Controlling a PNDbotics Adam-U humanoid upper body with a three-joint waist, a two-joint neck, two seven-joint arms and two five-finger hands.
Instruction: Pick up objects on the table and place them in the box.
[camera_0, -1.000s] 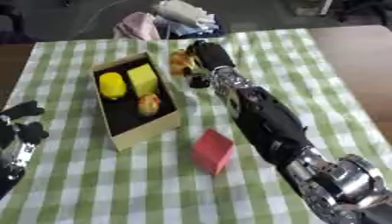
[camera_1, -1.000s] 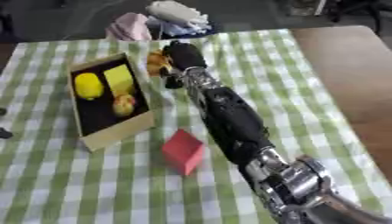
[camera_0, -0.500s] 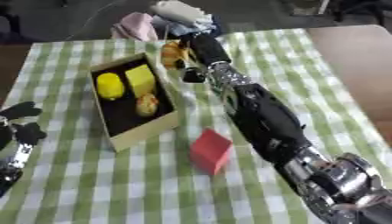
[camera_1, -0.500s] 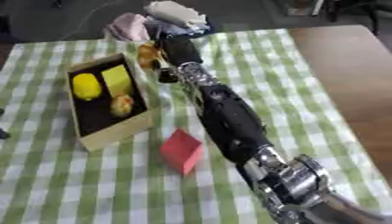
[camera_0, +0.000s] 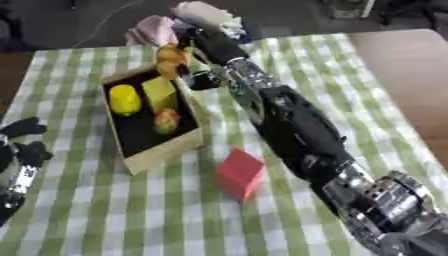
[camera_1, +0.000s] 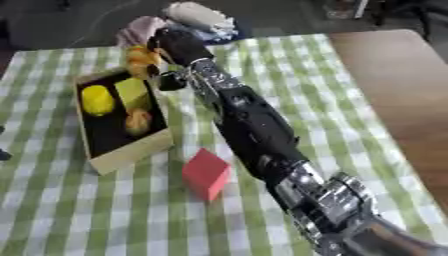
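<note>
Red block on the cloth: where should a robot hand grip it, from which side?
Take the red block across its two opposite flat side faces, coming from above. It lies alone on the checked cloth, apart from the box, so those faces look free. The right robot hand is busy holding an orange thing.

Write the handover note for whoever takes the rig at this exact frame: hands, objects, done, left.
Right hand: fingers curled round an orange-yellow object, held at the far rim of the box.
Left hand: idle at the lower left edge, holding nothing.
Done: three items in the box, a yellow object, a yellow-green block and a small orange-yellow object.
Left: release the held object into the box, then fetch the red block from the cloth.
</note>
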